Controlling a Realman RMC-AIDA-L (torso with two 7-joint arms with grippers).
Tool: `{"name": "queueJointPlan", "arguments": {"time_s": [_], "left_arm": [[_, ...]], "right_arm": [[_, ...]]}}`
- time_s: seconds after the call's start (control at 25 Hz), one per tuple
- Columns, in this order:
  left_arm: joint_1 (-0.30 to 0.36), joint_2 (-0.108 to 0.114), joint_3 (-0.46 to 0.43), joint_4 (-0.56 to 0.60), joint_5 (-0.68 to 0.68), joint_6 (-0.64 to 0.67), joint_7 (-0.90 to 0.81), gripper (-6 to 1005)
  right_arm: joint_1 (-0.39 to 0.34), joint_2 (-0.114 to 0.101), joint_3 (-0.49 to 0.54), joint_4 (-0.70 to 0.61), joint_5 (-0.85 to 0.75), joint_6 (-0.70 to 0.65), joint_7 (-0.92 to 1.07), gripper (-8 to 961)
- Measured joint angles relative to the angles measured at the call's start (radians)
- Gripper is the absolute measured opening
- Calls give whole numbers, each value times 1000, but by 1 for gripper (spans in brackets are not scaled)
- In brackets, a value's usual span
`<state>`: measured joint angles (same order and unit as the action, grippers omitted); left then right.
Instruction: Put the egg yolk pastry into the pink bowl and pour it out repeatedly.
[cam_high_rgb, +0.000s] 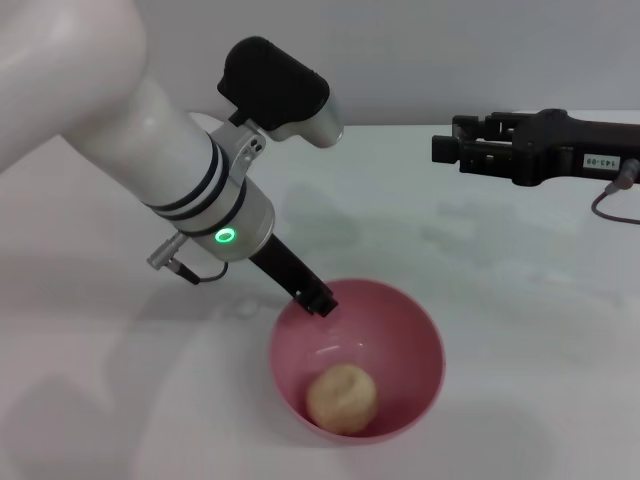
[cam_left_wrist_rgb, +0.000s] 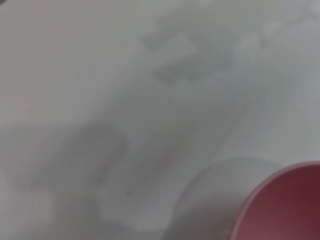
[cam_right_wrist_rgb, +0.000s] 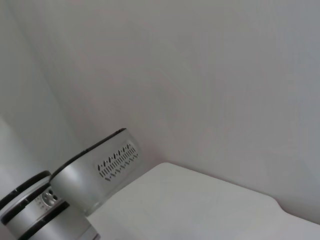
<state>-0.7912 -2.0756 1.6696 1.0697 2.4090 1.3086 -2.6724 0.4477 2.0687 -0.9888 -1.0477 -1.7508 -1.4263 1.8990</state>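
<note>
The pink bowl (cam_high_rgb: 400, 330) stands on the white table at the front centre. The egg yolk pastry (cam_high_rgb: 342, 398), a pale beige lump, lies inside it toward the near side. My left gripper (cam_high_rgb: 318, 298) reaches down from the left, and its black fingers are closed on the bowl's far-left rim. The left wrist view shows only a blurred part of the bowl's rim (cam_left_wrist_rgb: 290, 205) over the table. My right gripper (cam_high_rgb: 447, 148) hangs in the air at the far right, away from the bowl.
The white table (cam_high_rgb: 520, 300) spreads around the bowl, with a pale wall behind it. The right wrist view shows the left arm's grey wrist housing (cam_right_wrist_rgb: 95, 175) and the wall.
</note>
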Motion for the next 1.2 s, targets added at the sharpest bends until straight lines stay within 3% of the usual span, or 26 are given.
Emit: {"name": "queueJointPlan", "arguments": {"time_s": [0.08,0.24,0.48,0.6,0.72,0.92,1.04,1.12,1.2], "left_arm": [[1,3,-5,6,2,-5,0,70],[14,12,-79,16,6,-8,12,215],[67,17,-293,46,-15,-1,110,484],[105,19,-420,66,-77,2,184,715],[144,21,-529,79,-165,11,252,755],[228,25,-800,36,-471,47,422,795],[314,19,-972,-104,-849,59,616,795],[377,18,-1010,-205,-1095,69,807,796],[424,17,-1010,-276,-1257,74,981,796]], "right_arm": [[0,0,0,1,0,9,0,518],[-1,1,1,19,0,37,-1,518],[-2,-1,9,73,0,90,-1,518],[-4,-1,56,112,17,97,-1,518],[-12,-1,118,155,59,92,-2,518],[-36,-2,208,270,242,90,-2,518],[-41,-7,277,428,430,83,1,518],[-41,-13,317,554,551,72,4,518],[-49,-15,359,676,673,60,1,518]]}}
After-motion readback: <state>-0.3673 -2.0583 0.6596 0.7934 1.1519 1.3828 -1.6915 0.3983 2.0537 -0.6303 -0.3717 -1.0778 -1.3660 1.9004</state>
